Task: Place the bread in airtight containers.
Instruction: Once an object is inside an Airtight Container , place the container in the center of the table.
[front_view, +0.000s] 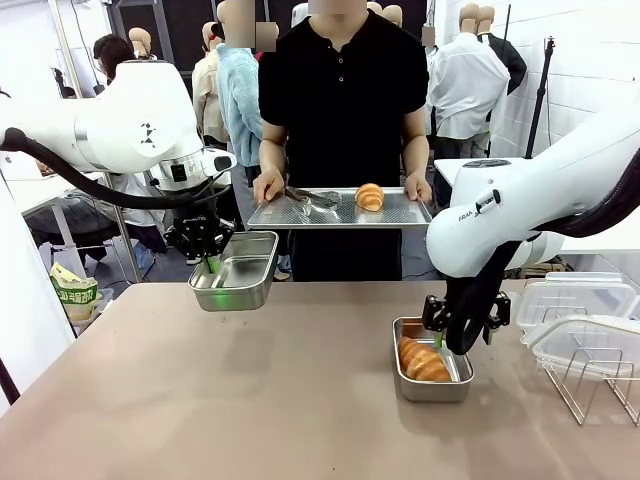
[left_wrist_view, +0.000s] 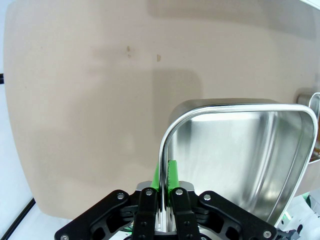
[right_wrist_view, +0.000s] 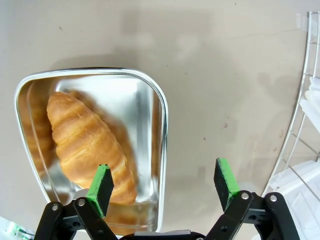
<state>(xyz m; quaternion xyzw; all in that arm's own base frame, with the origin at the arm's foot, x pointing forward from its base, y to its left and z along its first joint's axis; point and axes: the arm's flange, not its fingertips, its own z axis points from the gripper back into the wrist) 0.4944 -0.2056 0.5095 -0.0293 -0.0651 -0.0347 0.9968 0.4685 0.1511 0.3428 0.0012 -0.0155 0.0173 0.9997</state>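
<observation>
My left gripper (front_view: 212, 264) is shut on the rim of an empty steel airtight container (front_view: 238, 272) and holds it in the air above the table's far left. In the left wrist view the green pads (left_wrist_view: 172, 175) pinch that container's (left_wrist_view: 240, 150) wall. My right gripper (front_view: 463, 330) hangs open just above the second container (front_view: 432, 388), which stands on the table with a golden croissant roll (front_view: 424, 362) in it. The right wrist view shows this bread (right_wrist_view: 90, 142) lying loose in the tin (right_wrist_view: 161, 115), under the spread jaws of the gripper (right_wrist_view: 164, 181). Another roll (front_view: 369, 197) lies on the person's tray.
A person at the far side holds a flat mesh metal tray (front_view: 400, 212) with both hands; tongs (front_view: 312, 197) lie on it. Clear white-rimmed lids (front_view: 580, 298) and a wire rack (front_view: 592, 375) sit at the table's right edge.
</observation>
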